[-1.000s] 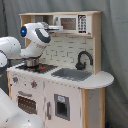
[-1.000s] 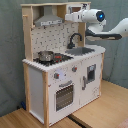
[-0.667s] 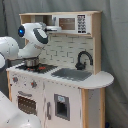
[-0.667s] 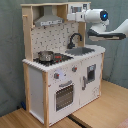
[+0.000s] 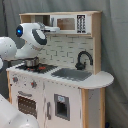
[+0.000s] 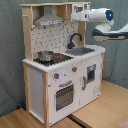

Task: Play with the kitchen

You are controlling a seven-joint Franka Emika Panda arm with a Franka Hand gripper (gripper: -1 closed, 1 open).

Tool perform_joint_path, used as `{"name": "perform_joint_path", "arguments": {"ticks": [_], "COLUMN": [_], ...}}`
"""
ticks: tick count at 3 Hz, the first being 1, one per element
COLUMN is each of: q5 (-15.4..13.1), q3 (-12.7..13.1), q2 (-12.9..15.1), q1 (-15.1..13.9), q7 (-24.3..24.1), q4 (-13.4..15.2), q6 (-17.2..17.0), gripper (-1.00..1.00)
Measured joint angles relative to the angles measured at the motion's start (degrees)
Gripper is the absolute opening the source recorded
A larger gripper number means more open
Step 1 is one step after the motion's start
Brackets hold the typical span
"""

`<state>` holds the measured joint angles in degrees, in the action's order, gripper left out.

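The kitchen point(image 5: 60, 85) is a tall white and light-wood toy unit, seen in both exterior views. It has a grey sink point(image 5: 72, 74), a black faucet point(image 5: 83, 58), a hob with a small metal pot point(image 5: 31, 62) and an oven door point(image 5: 26, 106). My gripper point(image 5: 54, 29) is up at the level of the upper shelf, beside the toy microwave point(image 5: 67, 23). In the second exterior view the gripper point(image 6: 74, 16) reaches in from the right, between the range hood point(image 6: 49, 20) and the shelf point(image 6: 80, 7), above the sink point(image 6: 80, 51).
The white arm point(image 5: 31, 36) crosses in front of the kitchen's left side in the first exterior view. A grey curtain hangs behind. The kitchen point(image 6: 60, 75) stands on a wooden floor point(image 6: 105, 110).
The arm's wrist has shifted slightly to the first exterior view's left. The gripper stays at the upper shelf. Nothing on the kitchen has moved except the toy microwave's door, which is further open.
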<state>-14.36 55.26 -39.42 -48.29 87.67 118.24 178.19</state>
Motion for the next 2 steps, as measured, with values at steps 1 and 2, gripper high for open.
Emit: {"name": "perform_joint_path", "arguments": {"ticks": [1,2], "q5": [0.0,0.0], "q3": [-3.2,-6.5], "q2": [0.1,0.1], "q1": [4.2,8.4], "q7": [0.7,2.0], "q4": [2.2,4.6], "q6": [0.3,1.4], "gripper": [-1.00,-1.00]}}
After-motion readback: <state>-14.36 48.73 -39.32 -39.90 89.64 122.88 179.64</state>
